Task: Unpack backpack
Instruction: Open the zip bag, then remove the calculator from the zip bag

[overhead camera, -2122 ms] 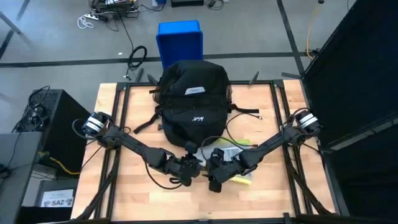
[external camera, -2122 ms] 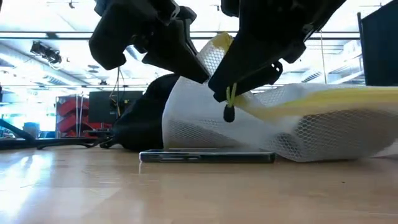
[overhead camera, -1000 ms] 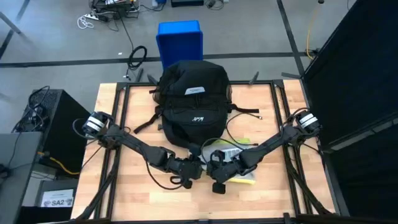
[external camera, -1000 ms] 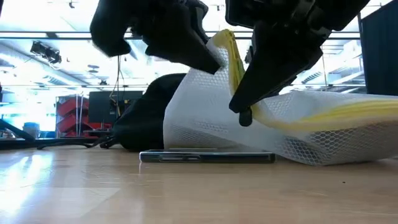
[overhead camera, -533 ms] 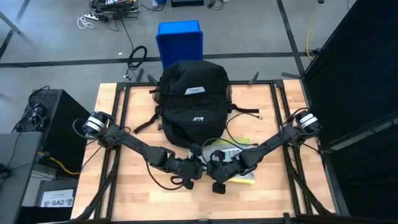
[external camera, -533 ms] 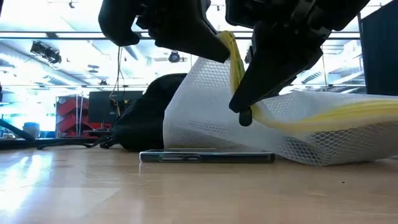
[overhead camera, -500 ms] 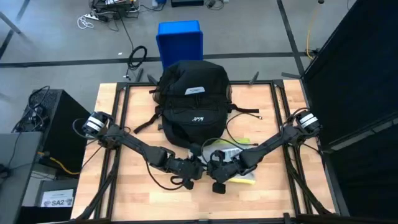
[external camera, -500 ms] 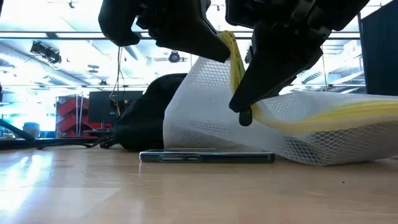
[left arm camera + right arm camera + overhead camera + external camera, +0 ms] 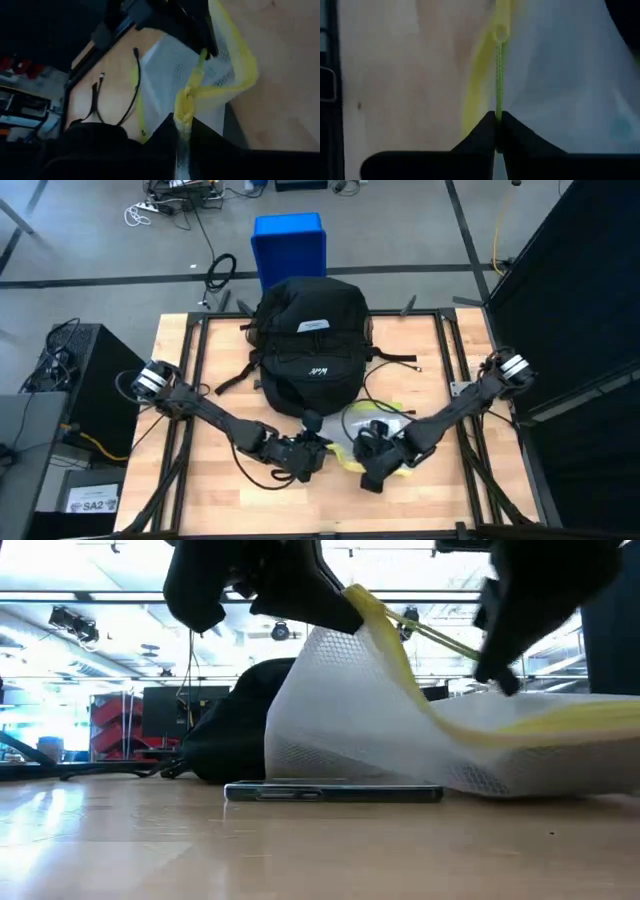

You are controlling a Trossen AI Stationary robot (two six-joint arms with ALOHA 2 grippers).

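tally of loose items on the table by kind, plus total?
Backpack: 1
White mesh pouch with yellow trim: 1, held at its trim by the left pincer and by its cord in the right pincer
Flat dark slab, phone-like: 1
Total: 3

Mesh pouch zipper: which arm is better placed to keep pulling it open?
The right. Its gripper is shut on the zipper cord with open table to its side, while the left gripper pins the mesh pouch's yellow edge, anchoring it.
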